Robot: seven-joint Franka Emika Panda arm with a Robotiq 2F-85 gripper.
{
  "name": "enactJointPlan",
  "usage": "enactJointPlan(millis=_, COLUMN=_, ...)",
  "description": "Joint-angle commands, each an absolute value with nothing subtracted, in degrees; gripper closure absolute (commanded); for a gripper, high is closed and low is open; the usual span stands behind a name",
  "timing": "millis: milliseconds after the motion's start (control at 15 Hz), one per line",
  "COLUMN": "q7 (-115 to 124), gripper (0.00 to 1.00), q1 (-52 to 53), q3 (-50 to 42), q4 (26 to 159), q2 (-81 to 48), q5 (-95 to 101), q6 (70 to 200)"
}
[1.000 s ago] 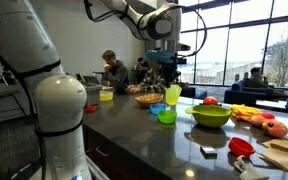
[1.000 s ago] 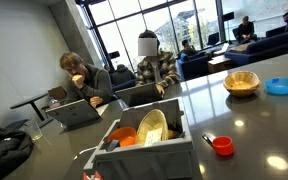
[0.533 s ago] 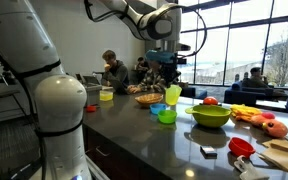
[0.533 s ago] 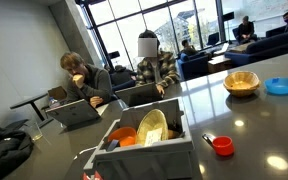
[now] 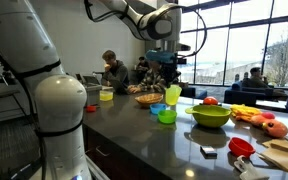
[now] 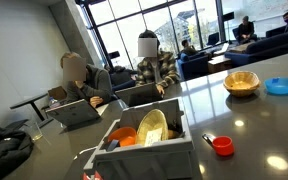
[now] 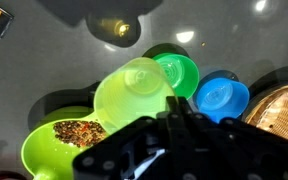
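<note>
Pale-green cup (image 5: 172,94) hangs above the dark counter (image 5: 144,140) in an exterior view, grasped by the clenched jaws of the gripper (image 5: 169,82). To its left a wicker basket (image 5: 147,98) sits farther back, a blue bowl (image 5: 156,108) and a green cup (image 5: 167,116) stand just below it, and a green bowl (image 5: 211,117) holding peppercorn-like seeds sits to the right.

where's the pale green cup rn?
In an exterior view the pale green cup hangs in the gripper above the counter, just over the small green bowl, near the blue bowl.
</note>
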State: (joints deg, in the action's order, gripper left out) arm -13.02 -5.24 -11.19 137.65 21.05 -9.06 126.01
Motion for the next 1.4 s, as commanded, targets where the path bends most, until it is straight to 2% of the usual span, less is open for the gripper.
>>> enactJointPlan(millis=0, q7=-13.0, gripper=0.96, q1=-5.3, q3=-11.1, q4=137.5, q2=21.0, q5=-9.1, q6=125.8)
enactJointPlan(millis=200, q7=-13.0, gripper=0.96, q1=-5.3, q3=-11.1, q4=137.5, q2=21.0, q5=-9.1, q6=125.8)
enactJointPlan(millis=267, q7=-13.0, gripper=0.99, q1=-5.3, q3=-11.1, q4=137.5, q2=21.0, q5=-9.1, q6=125.8)
enactJointPlan(millis=1333, q7=-12.1, gripper=0.99, q1=-6.2, q3=-11.1, q4=137.8, q2=18.4, q5=-8.6, q6=126.6)
